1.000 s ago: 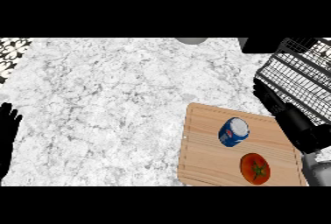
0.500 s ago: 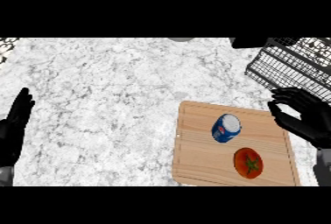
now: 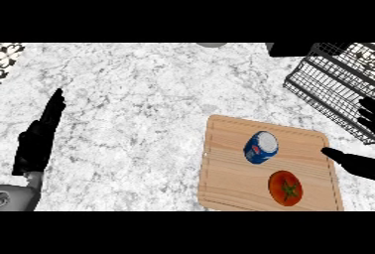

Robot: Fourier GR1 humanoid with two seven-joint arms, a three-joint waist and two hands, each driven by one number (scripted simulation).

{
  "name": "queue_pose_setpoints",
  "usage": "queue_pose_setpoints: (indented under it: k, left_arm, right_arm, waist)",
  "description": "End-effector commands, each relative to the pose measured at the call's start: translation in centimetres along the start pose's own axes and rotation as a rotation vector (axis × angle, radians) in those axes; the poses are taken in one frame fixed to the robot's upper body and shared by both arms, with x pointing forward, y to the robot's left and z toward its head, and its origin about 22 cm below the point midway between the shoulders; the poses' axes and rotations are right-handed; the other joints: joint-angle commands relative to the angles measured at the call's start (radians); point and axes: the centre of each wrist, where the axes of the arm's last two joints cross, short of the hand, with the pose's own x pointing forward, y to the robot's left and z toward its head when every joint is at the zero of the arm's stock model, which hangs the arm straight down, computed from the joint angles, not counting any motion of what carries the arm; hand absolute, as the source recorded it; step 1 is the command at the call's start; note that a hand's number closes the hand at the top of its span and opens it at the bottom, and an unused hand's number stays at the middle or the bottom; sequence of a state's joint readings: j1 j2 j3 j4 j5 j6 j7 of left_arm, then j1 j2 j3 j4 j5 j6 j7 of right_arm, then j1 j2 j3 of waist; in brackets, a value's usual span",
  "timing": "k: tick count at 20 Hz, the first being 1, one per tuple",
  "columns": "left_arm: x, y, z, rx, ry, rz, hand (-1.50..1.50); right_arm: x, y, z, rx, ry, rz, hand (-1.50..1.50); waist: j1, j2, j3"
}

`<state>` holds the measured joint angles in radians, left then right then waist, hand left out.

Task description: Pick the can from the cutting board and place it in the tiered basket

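Note:
A blue can [image 3: 260, 147] with a silver top stands upright on the wooden cutting board [image 3: 234, 183], near the board's middle. The black wire tiered basket [image 3: 330, 84] stands at the upper right of the counter. My right hand [image 3: 353, 162] shows at the right edge, open, its thumb over the board's right side and apart from the can. My left hand [image 3: 40, 136] rests open at the left edge with fingers pointing up.
A red tomato [image 3: 286, 188] lies on the board in front of the can. The white marble counter [image 3: 132, 99] stretches wide to the left. A dark object [image 3: 289, 48] sits at the back beside the basket.
The view has barely shifted, so the board and can appear in about the same place. My right hand has moved toward the right edge and shows less. My left hand has risen further into view.

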<state>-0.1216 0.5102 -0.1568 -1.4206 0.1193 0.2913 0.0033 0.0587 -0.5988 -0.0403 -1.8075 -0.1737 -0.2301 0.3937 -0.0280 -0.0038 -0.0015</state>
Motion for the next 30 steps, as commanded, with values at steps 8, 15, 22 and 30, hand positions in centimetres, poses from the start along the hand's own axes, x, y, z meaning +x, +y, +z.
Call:
queue_pose_setpoints:
  k: [8, 15, 22, 30]
  left_arm:
    - [1.2, -0.8, -1.2, -0.033, -0.017, -0.013, 0.00]
    - [1.8, -2.4, -0.7, -0.043, -0.016, -0.011, 0.00]
    - [1.2, -2.1, -1.0, -0.036, -0.030, 0.001, 0.00]
    - [1.8, -2.3, -0.7, -0.033, -0.019, -0.003, 0.00]
  right_arm:
    - [10.7, 0.0, 1.0, 0.325, 0.150, 0.480, -1.50]
    - [14.2, 4.8, 0.1, 0.328, 0.289, 0.511, -1.50]
    - [12.3, 7.9, -3.0, 0.398, 0.411, 0.563, -1.50]
    - [12.1, 9.1, -2.5, 0.432, 0.450, 0.630, -1.50]
  waist:
    - [0.042, 0.005, -0.001]
    - [0.048, 0.004, 0.000]
    - [0.044, 0.005, 0.000]
    - [0.033, 0.002, 0.001]
